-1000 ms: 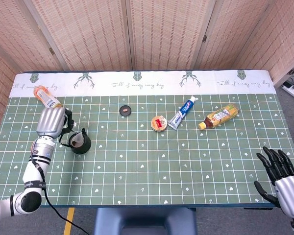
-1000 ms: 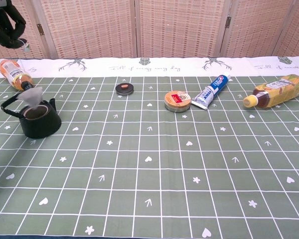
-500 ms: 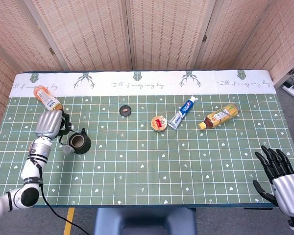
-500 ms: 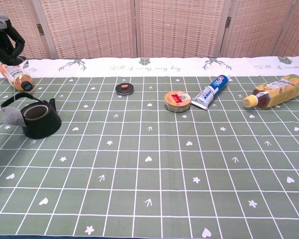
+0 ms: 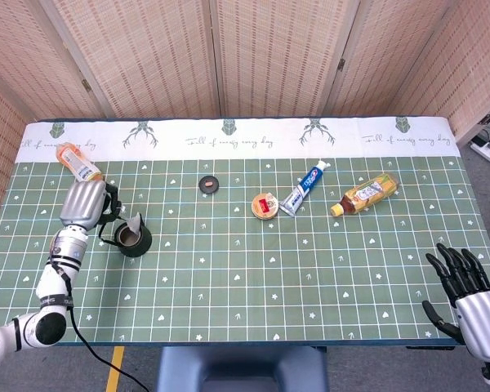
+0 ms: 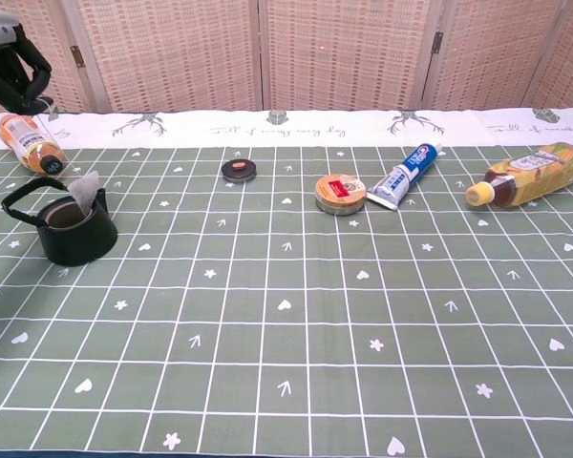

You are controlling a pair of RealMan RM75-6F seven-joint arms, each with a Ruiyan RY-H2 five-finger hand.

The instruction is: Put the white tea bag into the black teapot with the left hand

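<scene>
The black teapot (image 5: 134,238) (image 6: 74,232) stands open at the left of the table. The white tea bag (image 5: 135,222) (image 6: 84,192) hangs tilted over the right side of its mouth, its lower edge at the rim. My left hand (image 5: 83,204) (image 6: 10,69) hovers above and left of the pot, fingers curled, holding the bag by its string. My right hand (image 5: 470,299) is off the table's front right corner, fingers spread, holding nothing.
An orange bottle (image 5: 77,162) (image 6: 29,141) lies behind the teapot. Further right are a black lid (image 5: 209,184), a round tin (image 5: 265,205), a toothpaste tube (image 5: 306,188) and a yellow bottle (image 5: 365,194). A folding screen stands behind the table.
The tea bag swung from above the pot out to its left side, then back over the mouth. My left hand shifted slightly with it. The right hand has stayed still.
</scene>
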